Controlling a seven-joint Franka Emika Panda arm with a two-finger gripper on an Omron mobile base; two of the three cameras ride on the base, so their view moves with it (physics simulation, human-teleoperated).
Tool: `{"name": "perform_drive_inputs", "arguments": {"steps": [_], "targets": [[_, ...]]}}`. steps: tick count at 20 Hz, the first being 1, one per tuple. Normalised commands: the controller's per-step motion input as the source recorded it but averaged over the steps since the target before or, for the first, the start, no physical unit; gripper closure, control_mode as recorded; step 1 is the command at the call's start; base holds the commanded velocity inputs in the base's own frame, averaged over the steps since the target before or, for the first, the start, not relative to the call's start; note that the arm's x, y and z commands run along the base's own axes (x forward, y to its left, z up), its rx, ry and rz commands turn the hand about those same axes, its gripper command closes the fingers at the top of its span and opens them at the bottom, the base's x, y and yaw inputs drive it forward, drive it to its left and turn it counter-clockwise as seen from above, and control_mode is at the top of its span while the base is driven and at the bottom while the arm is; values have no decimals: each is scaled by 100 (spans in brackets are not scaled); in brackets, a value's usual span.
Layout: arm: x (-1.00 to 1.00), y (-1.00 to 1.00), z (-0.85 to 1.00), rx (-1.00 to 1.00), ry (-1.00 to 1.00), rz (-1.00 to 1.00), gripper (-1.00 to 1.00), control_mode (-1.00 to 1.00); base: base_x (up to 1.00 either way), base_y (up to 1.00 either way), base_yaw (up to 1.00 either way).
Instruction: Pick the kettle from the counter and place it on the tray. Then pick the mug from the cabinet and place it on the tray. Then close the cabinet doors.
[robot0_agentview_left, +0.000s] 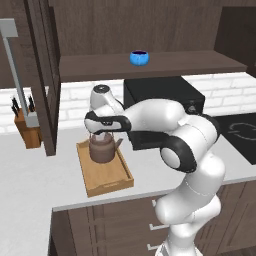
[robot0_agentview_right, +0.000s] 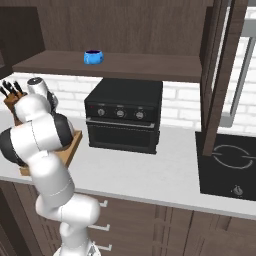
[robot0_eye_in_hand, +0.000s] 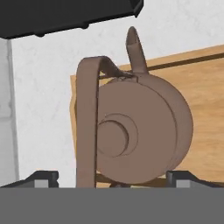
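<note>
Now the kettle (robot0_agentview_left: 103, 148) sits on the tray (robot0_agentview_left: 107, 181) on the counter (robot0_agentview_left: 35, 175); gripper (robot0_agentview_left: 102, 134) spread wide just above, finger tips either side of the handle, gripping nothing. Best lift straight up so the arch isn't snagged, then go for the mug (robot0_agentview_left: 139, 57) on the cabinet (robot0_agentview_left: 165, 64) shelf, dark oven (robot0_agentview_right: 124, 115) below it

Kettle (robot0_eye_in_hand: 140, 131): brown, smooth, dull metallic sheen. Tray (robot0_agentview_left: 107, 177): light wood, matt, grain visible. Counter (robot0_agentview_left: 40, 175): pale grey, smooth, matt. Mug (robot0_agentview_left: 139, 57): bright blue, glossy. Cabinet (robot0_agentview_left: 150, 30): dark brown wood, matt. Oven (robot0_agentview_right: 125, 115): black, slightly glossy front.
</note>
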Motion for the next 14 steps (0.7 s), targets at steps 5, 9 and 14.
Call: {"name": "perform_drive_inputs", "arguments": {"steps": [5, 9, 14], "targets": [[-18, 1, -10, 0, -6, -4, -100, -100, 0, 0, 0], [-7, 0, -16, 0, -10, -2, -100, -100, 0, 0, 0], [-32, 1, 26, -3, -18, -3, -100, -100, 0, 0, 0]]}}
